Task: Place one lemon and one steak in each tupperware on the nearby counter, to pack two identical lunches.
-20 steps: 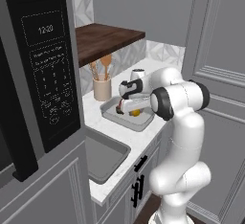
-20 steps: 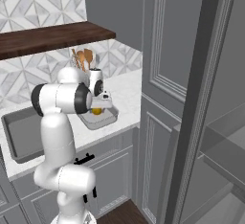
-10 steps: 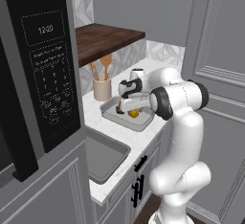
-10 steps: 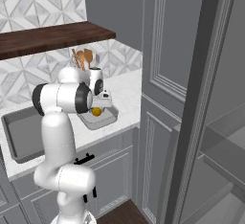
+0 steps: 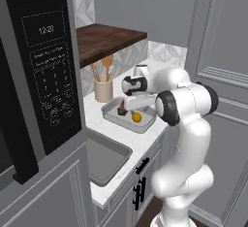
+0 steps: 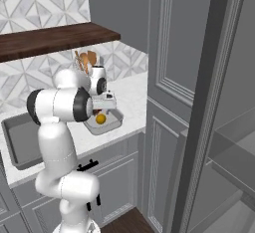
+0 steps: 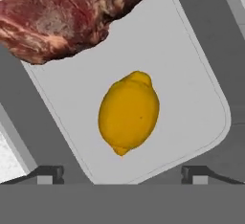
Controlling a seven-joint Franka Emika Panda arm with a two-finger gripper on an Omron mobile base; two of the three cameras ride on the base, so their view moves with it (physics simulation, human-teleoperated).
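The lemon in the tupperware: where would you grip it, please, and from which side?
Probably across its narrow middle, coming straight down from above. The lemon lies flat and alone on the tupperware floor, apart from the steak, so its long sides are free.

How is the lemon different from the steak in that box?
The lemon is bright yellow and smooth; the steak is dark red and marbled. The lemon is a small oval, while the steak is a bigger, flatter, ragged slab. Both lie in the same grey tupperware, not touching.
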